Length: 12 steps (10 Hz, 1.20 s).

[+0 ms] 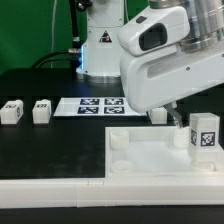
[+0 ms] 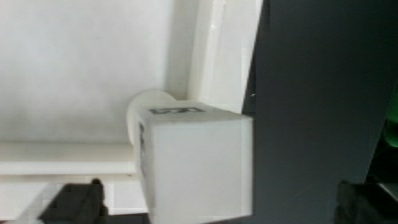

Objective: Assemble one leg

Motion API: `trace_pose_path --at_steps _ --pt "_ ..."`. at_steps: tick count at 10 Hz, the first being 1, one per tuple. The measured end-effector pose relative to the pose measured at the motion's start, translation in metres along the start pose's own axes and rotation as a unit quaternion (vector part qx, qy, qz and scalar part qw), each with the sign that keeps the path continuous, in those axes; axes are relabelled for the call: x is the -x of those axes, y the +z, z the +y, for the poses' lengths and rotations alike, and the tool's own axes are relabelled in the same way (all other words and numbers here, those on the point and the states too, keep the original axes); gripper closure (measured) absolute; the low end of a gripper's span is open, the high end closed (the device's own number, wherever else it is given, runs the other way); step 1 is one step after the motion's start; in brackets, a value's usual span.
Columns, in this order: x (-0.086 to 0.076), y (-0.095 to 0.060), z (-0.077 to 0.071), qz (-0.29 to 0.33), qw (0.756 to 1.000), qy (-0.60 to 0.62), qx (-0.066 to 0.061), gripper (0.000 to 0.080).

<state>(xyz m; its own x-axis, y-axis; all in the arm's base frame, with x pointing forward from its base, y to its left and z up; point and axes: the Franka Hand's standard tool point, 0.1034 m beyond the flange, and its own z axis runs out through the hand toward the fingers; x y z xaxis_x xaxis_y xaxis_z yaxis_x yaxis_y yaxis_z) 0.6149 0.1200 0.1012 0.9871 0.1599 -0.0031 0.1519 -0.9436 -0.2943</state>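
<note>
1 leg [image 1: 204, 134] stood upright on the large white panel [image 1: 140, 160] at its corner on the exterior view's right, tag facing the camera; long axis vertical. The gripper [image 2: 214, 205] hung directly over it, mostly hidden behind the arm's white housing in the exterior view; in the wrist view the leg [image 2: 192, 160] lay between the 2 dark fingertips [image 2: 71, 203], jaws spread wide, released, nothing gripped; contact could not be told. Judged: the leg sat on the claw's own axis, so a straight descent and closing should suffice. 2 more legs [image 1: 12, 111] [image 1: 41, 111] waited well apart on the black table [image 1: 50, 145], at the exterior view's left, beside the marker board [image 1: 90, 105].
</note>
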Motion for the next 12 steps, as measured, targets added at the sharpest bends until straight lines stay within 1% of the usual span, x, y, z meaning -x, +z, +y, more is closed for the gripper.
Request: trace_pose_path --at_steps 1,3,5,6,7,8,9,11,12 --pt "0.000 0.001 -0.001 -0.001 1.000 -0.001 0.000 0.0150" --pt "-0.001 0.000 0.000 0.003 1.000 0.009 0.001 0.0150" --pt "-0.013 -0.003 0.007 0.044 0.996 0.074 0.011 0.0150" --pt "-0.015 -0.001 0.008 0.057 0.994 0.087 0.014 0.0150" --pt "-0.014 0.003 0.010 0.074 0.993 0.092 0.018 0.0150" --pt "-0.007 0.011 0.014 0.075 0.993 0.093 0.021 0.0150" --pt "-0.003 0.016 0.017 0.076 0.993 0.089 0.023 0.0150" --pt "0.001 0.019 0.021 0.072 0.994 0.081 0.025 0.0150" --pt "0.001 0.019 0.020 0.072 0.993 0.089 0.024 0.0276"
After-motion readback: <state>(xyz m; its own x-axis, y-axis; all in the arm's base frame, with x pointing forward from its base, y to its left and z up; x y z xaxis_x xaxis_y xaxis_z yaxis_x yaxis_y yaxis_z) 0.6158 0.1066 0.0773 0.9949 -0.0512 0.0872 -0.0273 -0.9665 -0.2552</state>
